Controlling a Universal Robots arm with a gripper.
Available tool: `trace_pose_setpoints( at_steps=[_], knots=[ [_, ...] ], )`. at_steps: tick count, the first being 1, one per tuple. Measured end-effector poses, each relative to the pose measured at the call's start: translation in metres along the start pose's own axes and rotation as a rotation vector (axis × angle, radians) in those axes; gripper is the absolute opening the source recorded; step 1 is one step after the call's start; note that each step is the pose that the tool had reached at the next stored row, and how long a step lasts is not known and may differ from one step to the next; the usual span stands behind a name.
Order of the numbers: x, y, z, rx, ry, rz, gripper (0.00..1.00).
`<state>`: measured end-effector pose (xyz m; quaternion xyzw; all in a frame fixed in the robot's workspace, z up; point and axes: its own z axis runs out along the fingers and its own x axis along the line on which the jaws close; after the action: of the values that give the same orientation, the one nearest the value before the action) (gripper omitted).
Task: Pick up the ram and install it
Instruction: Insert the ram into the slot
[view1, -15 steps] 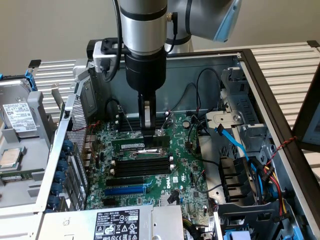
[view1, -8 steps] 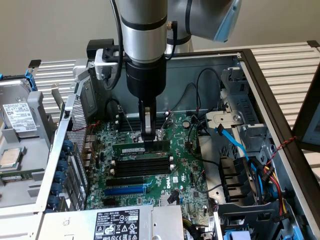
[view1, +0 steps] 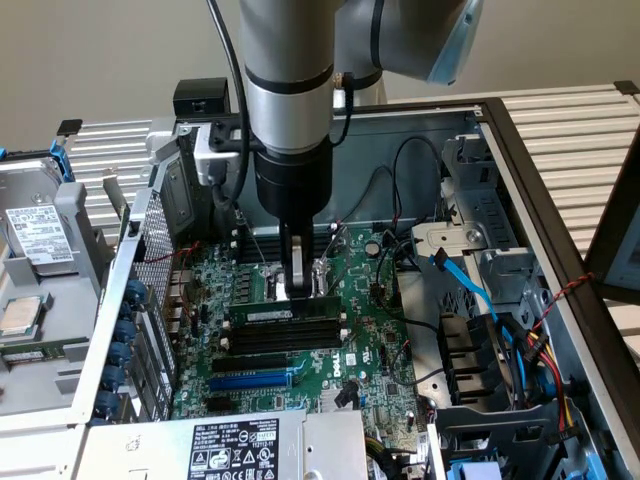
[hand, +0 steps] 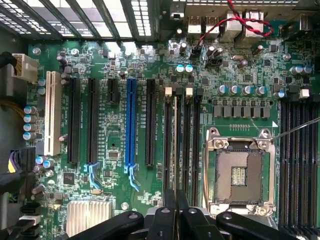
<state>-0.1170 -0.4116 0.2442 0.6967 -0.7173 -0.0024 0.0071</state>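
At the exterior view's left, a grey metal cage (view1: 60, 300) with a white sticker. In the middle, a bumpy green board (view1: 375, 340) with long black slots (view1: 285, 340) and one blue slot (view1: 250, 380). Ram (view1: 283, 313) standing on edge at the black slots: long, thin, green, white sticker. Pincer (view1: 297, 283) clenched, tips right at its top edge; cannot tell if pinching it. At the right, bendy blue and black cables (view1: 475, 290).
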Motion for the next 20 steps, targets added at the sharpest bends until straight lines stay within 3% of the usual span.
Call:
trace_pose_setpoints(
  at_steps=[4,20],
  knots=[
    [0.0,0.0004,0.0068,0.0013,-0.0002,0.0,0.12],
    [0.0042,0.003,0.0094,0.0008,-0.0004,0.026,0.12]
  ],
)
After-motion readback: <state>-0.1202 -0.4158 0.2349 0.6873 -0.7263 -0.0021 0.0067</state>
